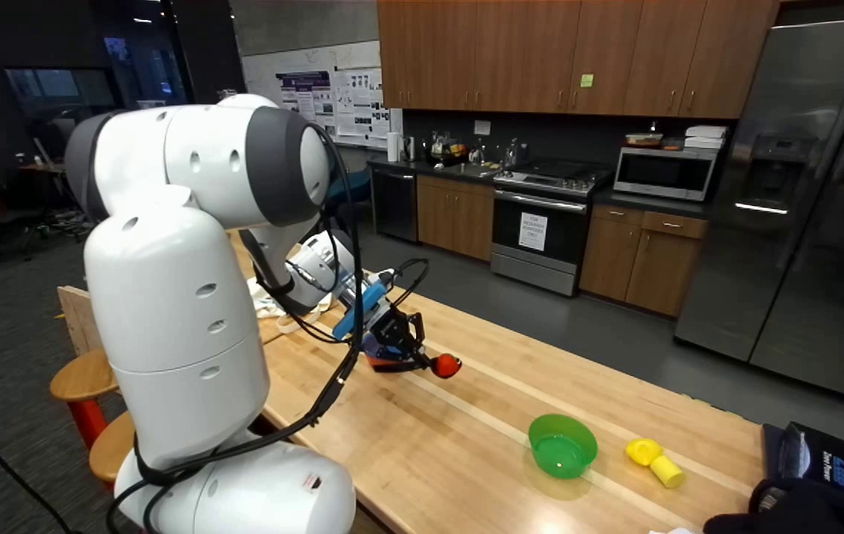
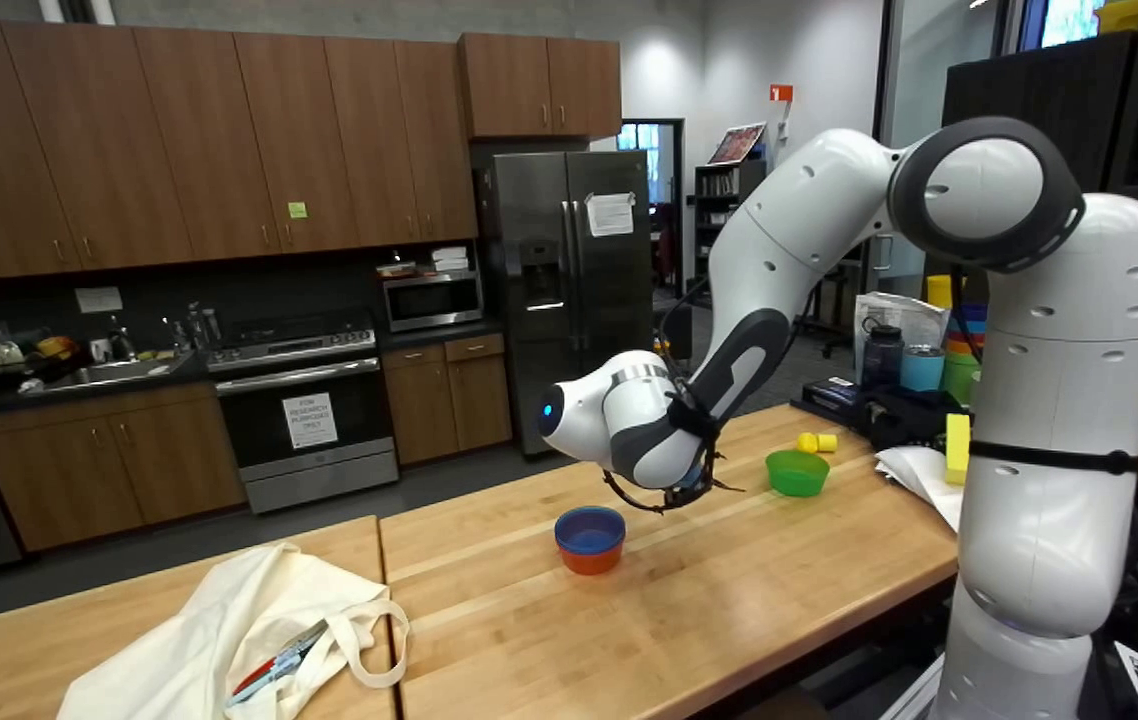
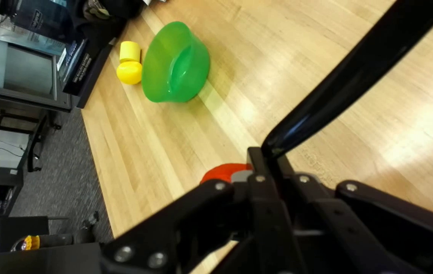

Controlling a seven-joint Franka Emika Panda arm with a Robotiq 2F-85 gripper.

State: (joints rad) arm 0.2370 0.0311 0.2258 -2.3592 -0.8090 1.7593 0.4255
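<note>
- The arm [image 1: 177, 289] rises at the left in an exterior view, lower links upright; it folds over at the top, and its wrist tips down rightward over the wooden table [image 1: 429, 460].
- One gripper [image 3: 271, 161], angled low above the wood, its jaws pinched nearly together and clamped on a black handle.

Counted, left to right:
- One cream cloth bag [image 2: 219, 620], lying slack.
- Two stacked bowls: a blue bowl [image 2: 590, 528] set in an orange bowl [image 2: 590, 563].
- One black utensil [image 3: 349, 76], in the gripper's grasp; its long handle slants to the upper right in the wrist view.
- One red ball [image 1: 445, 365], just beyond the gripper's tips, a dark rim showing along its edge; whether the utensil bears it cannot be told.
- One green bowl [image 1: 552, 429], upright, apart from the gripper.
- Two yellow parts near it, a rounded piece [image 1: 643, 451] touching a cylinder [image 1: 667, 472]; whether they are joined is unclear.
- One dark box [image 1: 837, 460], at the far right.
</note>
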